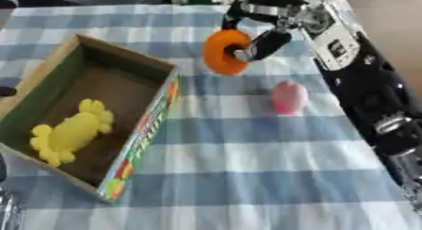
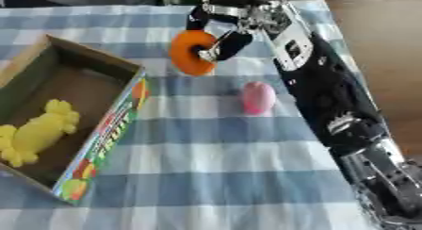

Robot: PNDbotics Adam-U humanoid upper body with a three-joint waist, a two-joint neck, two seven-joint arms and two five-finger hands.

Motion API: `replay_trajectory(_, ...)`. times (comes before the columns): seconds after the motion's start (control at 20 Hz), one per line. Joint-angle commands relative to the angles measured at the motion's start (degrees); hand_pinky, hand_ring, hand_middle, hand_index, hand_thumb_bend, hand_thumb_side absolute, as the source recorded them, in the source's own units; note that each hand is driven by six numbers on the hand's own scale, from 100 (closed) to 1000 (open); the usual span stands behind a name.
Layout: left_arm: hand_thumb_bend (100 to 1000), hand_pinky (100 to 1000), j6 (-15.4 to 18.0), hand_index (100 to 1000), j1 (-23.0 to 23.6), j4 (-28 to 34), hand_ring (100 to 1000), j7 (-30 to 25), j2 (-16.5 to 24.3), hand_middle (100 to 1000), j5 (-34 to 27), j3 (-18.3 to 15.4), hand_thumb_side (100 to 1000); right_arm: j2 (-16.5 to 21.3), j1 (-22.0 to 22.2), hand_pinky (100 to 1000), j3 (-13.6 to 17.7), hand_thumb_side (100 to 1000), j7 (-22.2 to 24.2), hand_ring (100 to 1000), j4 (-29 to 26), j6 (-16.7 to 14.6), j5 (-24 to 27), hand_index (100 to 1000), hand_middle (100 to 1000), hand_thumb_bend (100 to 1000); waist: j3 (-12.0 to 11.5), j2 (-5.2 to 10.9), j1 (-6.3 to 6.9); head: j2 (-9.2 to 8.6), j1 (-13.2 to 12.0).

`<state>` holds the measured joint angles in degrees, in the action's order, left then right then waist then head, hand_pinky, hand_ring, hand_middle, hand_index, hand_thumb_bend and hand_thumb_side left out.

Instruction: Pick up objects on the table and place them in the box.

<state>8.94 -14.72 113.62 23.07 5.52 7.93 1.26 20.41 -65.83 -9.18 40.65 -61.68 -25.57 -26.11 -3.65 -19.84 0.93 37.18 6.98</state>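
- Right hand (image 1: 262, 33), upper centre of frame, fingers curled round the orange ball (image 1: 224, 51); the ball appears held clear of the cloth.
- Box (image 1: 161, 94) lies lower left of the ball, open side up, long axis running from upper right to lower left; a yellow toy (image 1: 72, 130) already inside.
- Pink egg (image 1: 289, 96) rests on the checked cloth (image 1: 247, 168), just below the hand.
- Left hand out of view.

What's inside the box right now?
One yellow toy lies on the floor of the box. The strip of floor behind its near wall is hidden. The orange ball is in the right hand, outside.
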Motion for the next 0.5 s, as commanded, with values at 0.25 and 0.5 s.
replay_trajectory(0.25,100,507,0.1,749,-0.7,1.0,667,-0.2,0.6,616,-0.3,0.3,729,-2.7,-4.1,767,-0.1,123,5.9,718,-5.4,-6.8,2.7,551,339,100,-0.3,1.50,-0.07,-0.08,0.8)
replay_trajectory(0.5,100,507,0.1,749,-0.8,1.0,668,-0.3,0.5,616,-0.4,0.4,729,-8.2,-5.8,768,-1.0,137,5.8,715,-8.0,-5.5,4.0,550,334,100,-0.6,1.64,-0.16,-0.10,1.3)
